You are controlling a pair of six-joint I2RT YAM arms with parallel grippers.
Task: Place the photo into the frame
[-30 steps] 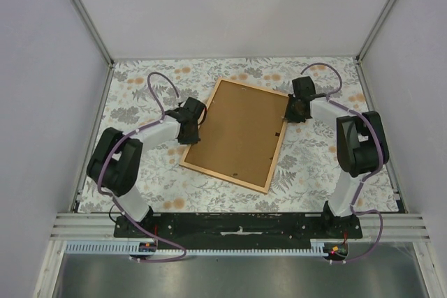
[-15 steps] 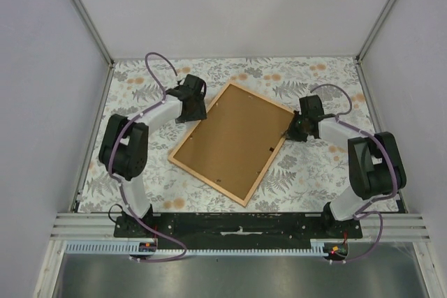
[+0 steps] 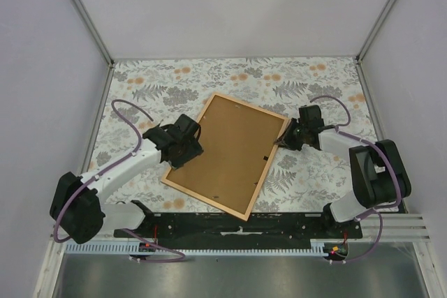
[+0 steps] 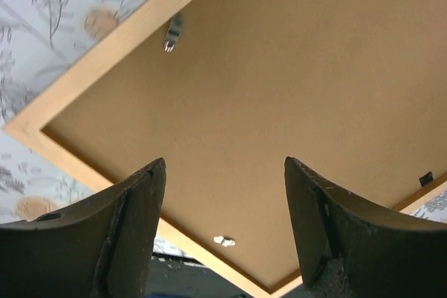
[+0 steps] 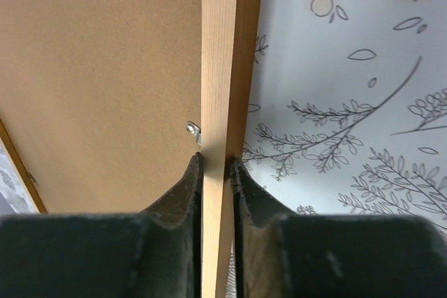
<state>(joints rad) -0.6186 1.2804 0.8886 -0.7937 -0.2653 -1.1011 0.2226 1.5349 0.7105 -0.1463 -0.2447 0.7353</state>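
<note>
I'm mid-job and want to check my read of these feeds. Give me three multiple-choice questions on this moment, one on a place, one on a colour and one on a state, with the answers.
1. Where does the right pincer meet the frame?
A. on its right long rail
B. on its near short rail
C. nowhere

2. What colour is the backing board facing up inside the frame?
A. white
B. brown
C. dark green

3. How is the left pincer?
A. shut on the frame
B. shut on a paper sheet
C. open, holding nothing

Answers:
1 A: the right wrist view shows both fingers pressed on the wooden rail.
2 B: the board is plain brown in every view.
3 C: its fingers stand wide apart over the board, with nothing between them.
</note>
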